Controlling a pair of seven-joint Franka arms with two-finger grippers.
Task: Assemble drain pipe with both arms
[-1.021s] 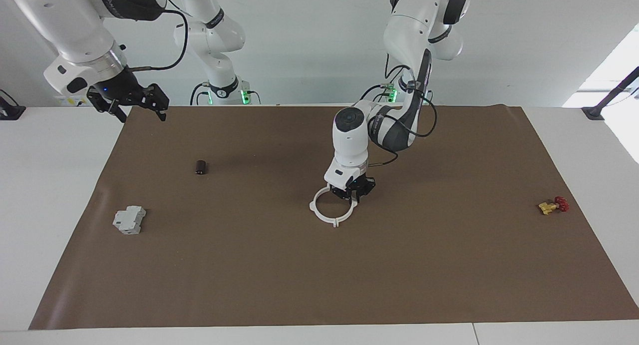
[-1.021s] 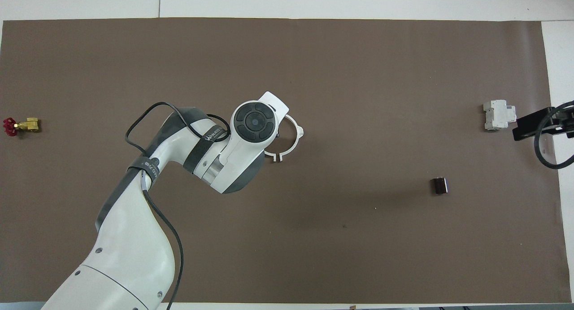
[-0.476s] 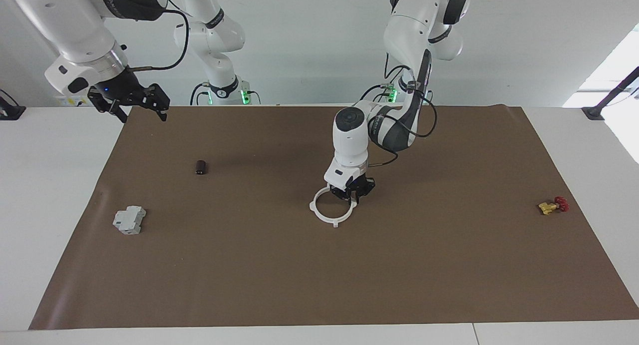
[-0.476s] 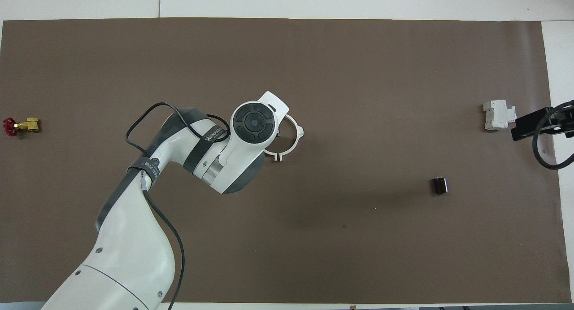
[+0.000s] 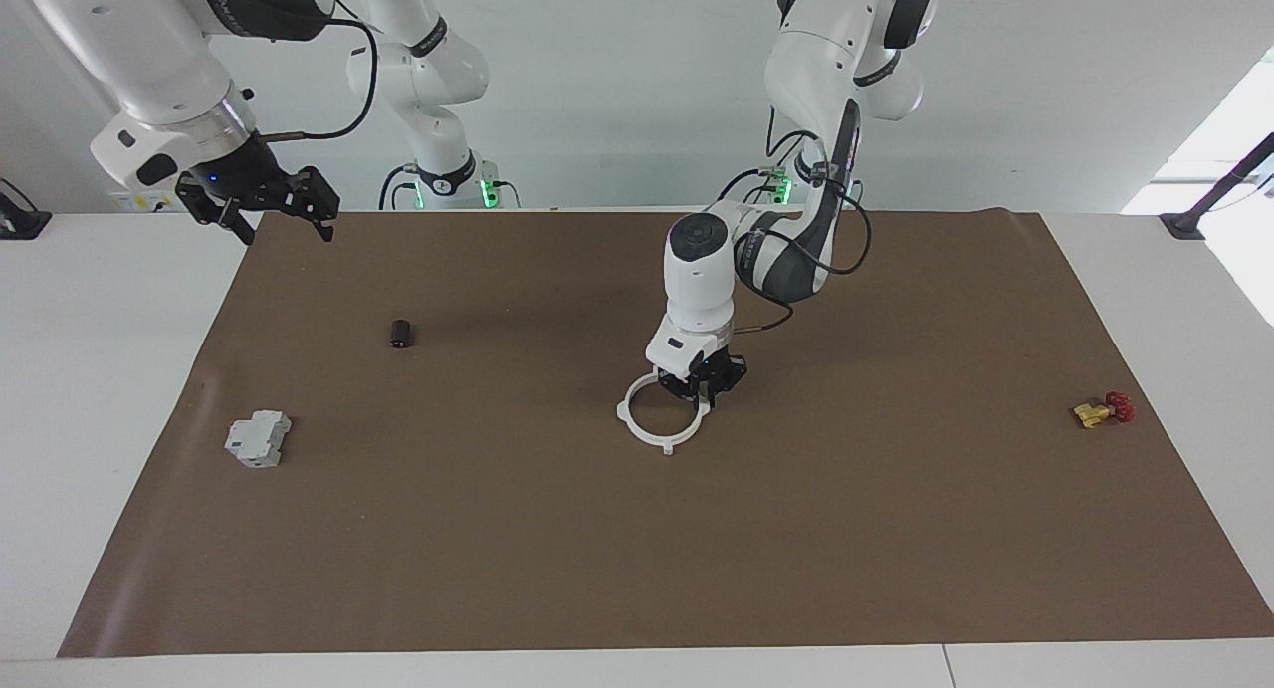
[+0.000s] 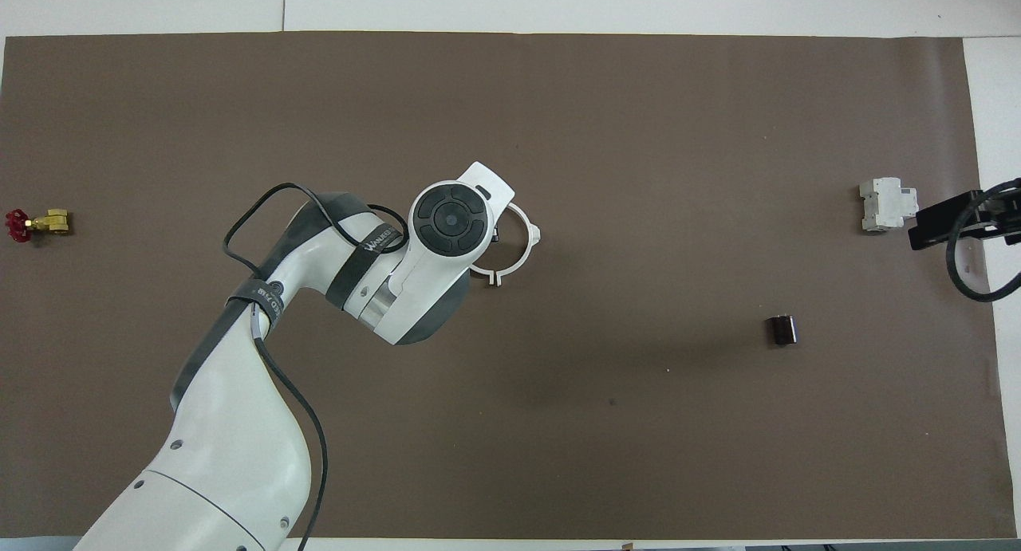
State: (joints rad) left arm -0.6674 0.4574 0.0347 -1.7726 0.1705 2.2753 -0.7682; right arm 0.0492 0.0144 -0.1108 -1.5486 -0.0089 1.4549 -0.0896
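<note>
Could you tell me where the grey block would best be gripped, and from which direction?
Probably from straight above, across the two long flat sides of the grey block. It lies flat on the brown mat with open space around it, and the right end effector is the closer one.

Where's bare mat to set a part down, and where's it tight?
Free: the brown mat strip farthest from the robots, and between the white plastic ring and the small yellow valve with red handle. Tight: around the ring, where the left gripper sits.
</note>
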